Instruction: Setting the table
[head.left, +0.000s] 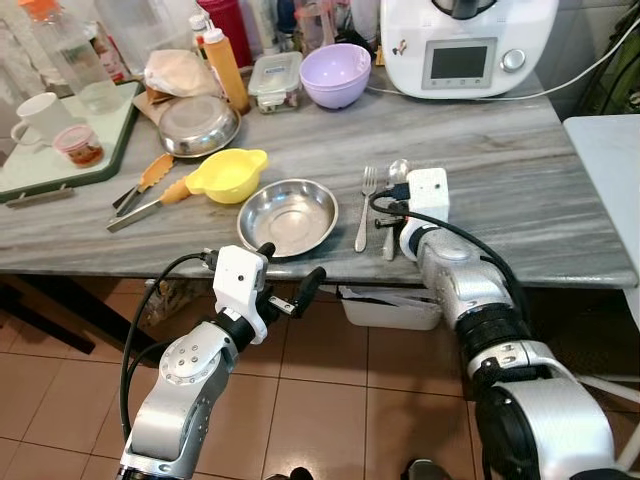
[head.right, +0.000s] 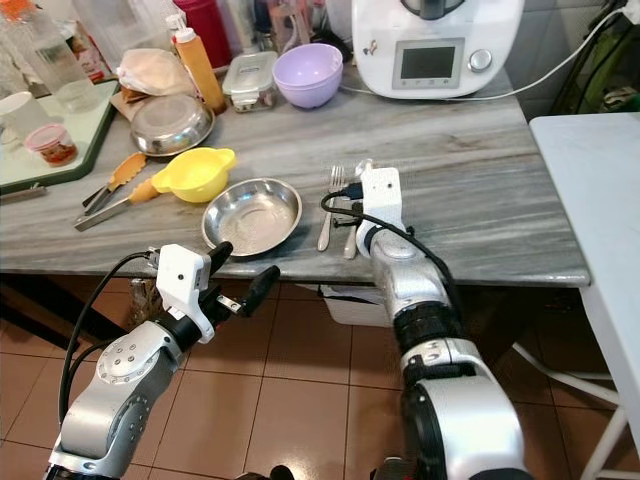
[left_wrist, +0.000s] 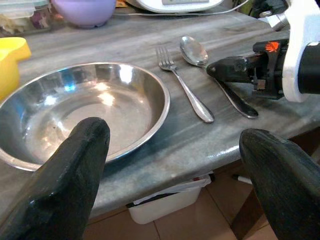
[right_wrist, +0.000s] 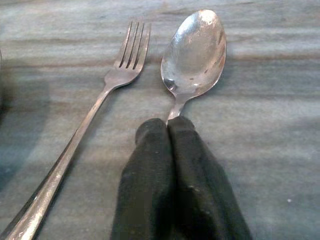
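A round steel plate (head.left: 288, 217) lies near the front edge of the grey marble table (head.left: 520, 190). Just to its right a fork (head.left: 365, 205) and a spoon (head.left: 398, 172) lie side by side, handles toward me. My right gripper (right_wrist: 167, 125) rests low on the tabletop, shut on the spoon's handle; the spoon bowl (right_wrist: 195, 50) sticks out past the fingertips and lies flat. My left gripper (head.left: 290, 270) hovers open just above the table edge, in front of the plate (left_wrist: 85, 110), with nothing between its fingers (left_wrist: 75, 165).
A yellow handled bowl (head.left: 230, 175) and tongs (head.left: 140, 185) lie left of the plate. Behind stand a steel bowl (head.left: 198, 125), sauce bottle (head.left: 225, 68), lidded container (head.left: 275, 80), purple bowl (head.left: 335, 75) and white appliance (head.left: 465, 45). A green tray (head.left: 60, 165) is far left, a white bin (head.left: 385, 305) under the table.
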